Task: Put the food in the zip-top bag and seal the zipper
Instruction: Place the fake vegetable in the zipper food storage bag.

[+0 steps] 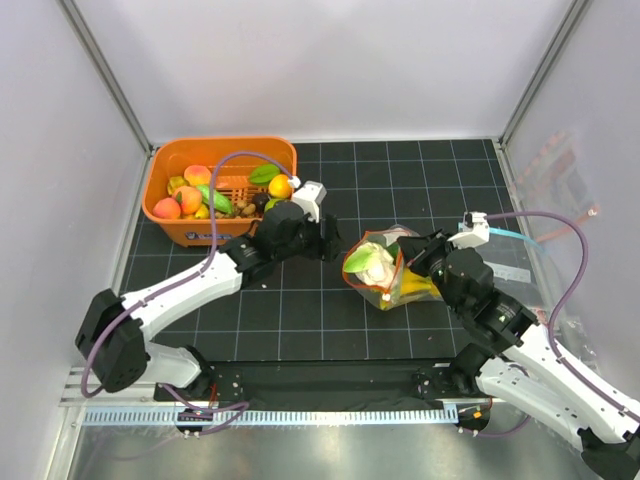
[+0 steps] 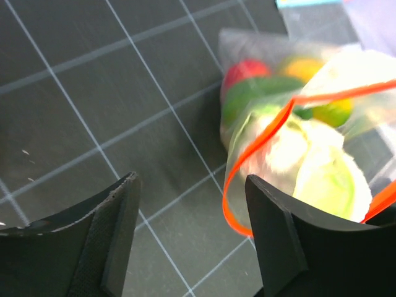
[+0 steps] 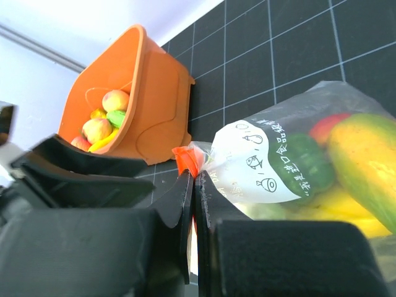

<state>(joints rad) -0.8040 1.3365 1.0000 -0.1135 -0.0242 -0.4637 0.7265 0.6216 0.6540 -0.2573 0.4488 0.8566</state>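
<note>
The zip-top bag (image 1: pixel 385 272) lies mid-mat with its mouth gaping. Its red-orange zipper (image 2: pixel 258 147) curls in a loop. Inside the bag is food: a white cauliflower (image 2: pixel 291 148), a red apple (image 2: pixel 247 69), green pieces and a yellow banana (image 1: pixel 415 290). My left gripper (image 2: pixel 192 185) is open just left of the bag mouth (image 1: pixel 335 242), its right finger (image 2: pixel 272 229) beside the zipper loop, with nothing between the jaws. My right gripper (image 3: pixel 193 179) is shut on the zipper's end (image 3: pixel 185 158) at the bag's right side (image 1: pixel 422 256). More food (image 1: pixel 200 192) fills the basket.
An orange basket (image 1: pixel 225 146) stands at the back left of the black gridded mat; in the right wrist view its wall (image 3: pixel 158 93) rises behind the bag. A flat clear bag with a blue edge (image 1: pixel 510 236) lies at the right. Grey walls close in both sides.
</note>
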